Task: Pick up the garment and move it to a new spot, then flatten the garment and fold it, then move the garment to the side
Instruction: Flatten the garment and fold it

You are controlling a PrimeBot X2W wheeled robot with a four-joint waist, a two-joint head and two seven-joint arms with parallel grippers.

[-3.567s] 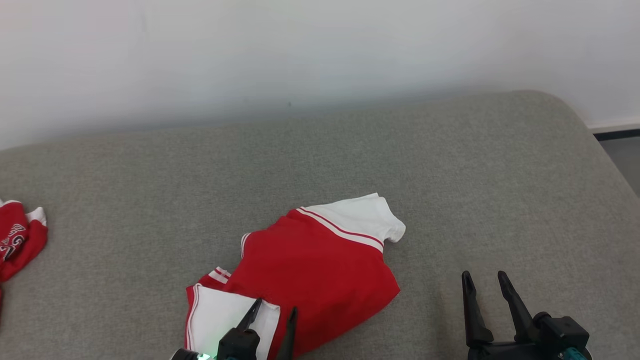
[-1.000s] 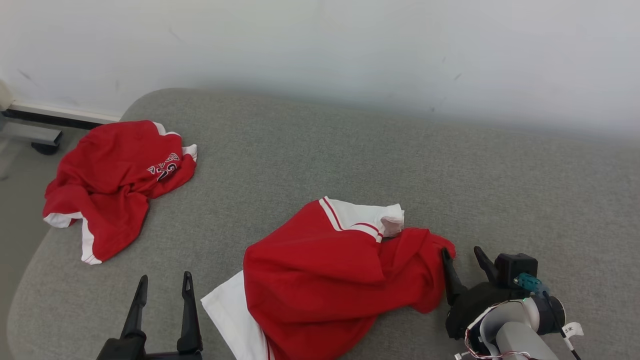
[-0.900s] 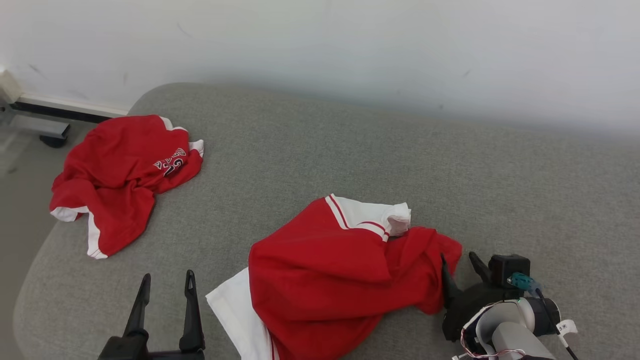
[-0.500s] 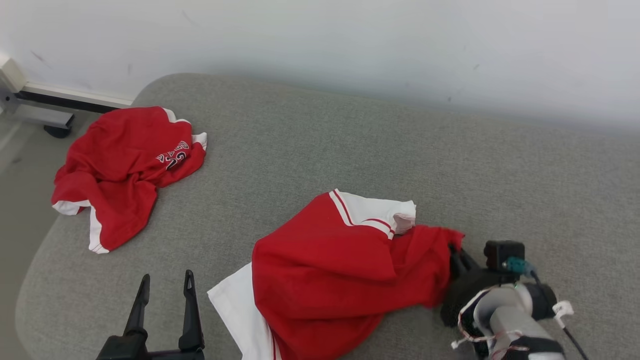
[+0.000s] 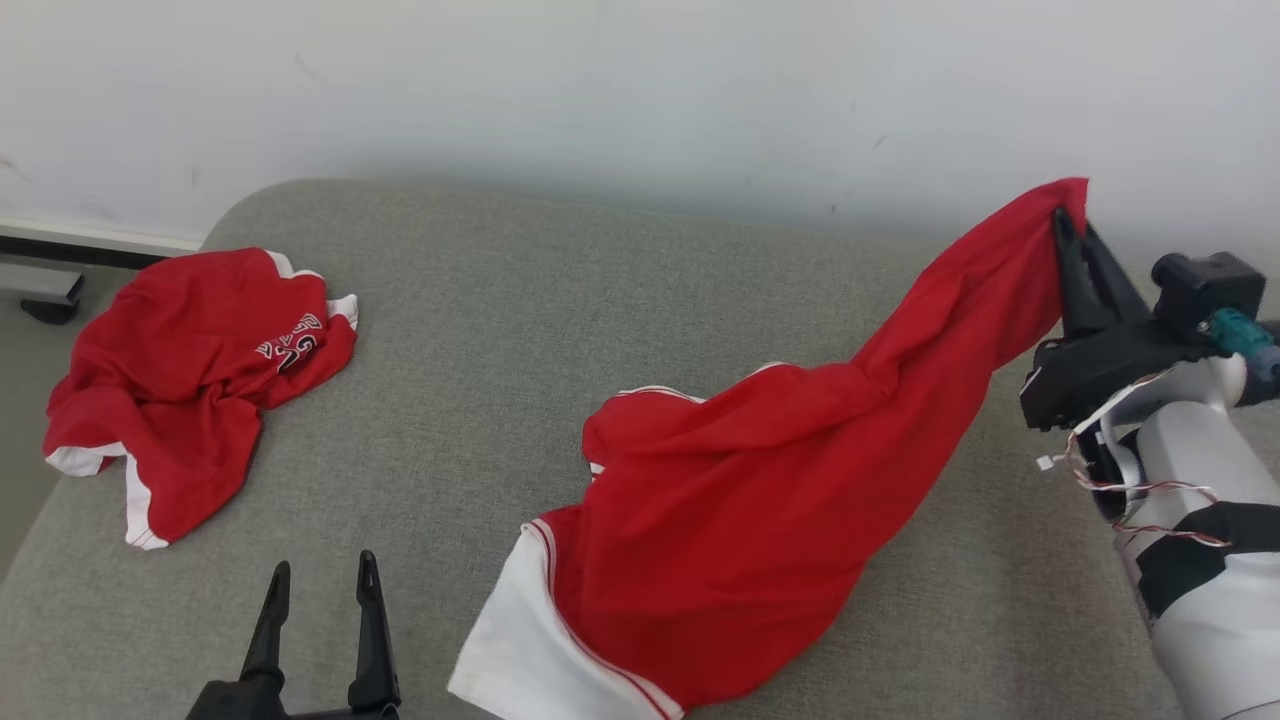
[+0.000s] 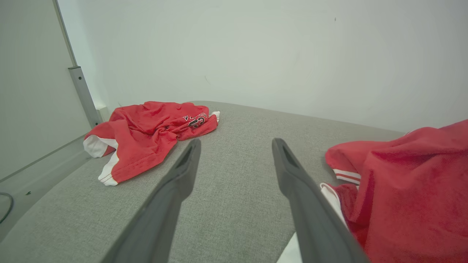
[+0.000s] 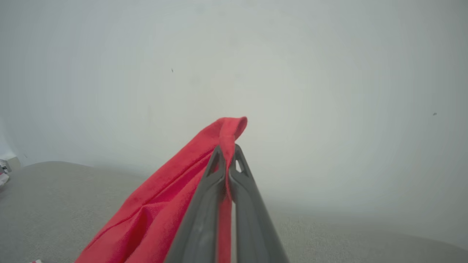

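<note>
Red garment (image 5: 760, 480), 1 corner lifted.

In the left wrist view the garment (image 6: 402, 190) runs off the right and bottom edges. Where it is held, the cloth can be seen between the pinched fingers of the right end effector (image 5: 1070, 222). The print (image 5: 292, 338) on the other garment (image 5: 190, 400) is too small to read, and the left end effector (image 5: 322, 565) is cut off at its base

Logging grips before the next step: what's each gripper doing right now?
Left gripper: open, holding nothing.
Right gripper: closed on an edge of the red garment.
</note>
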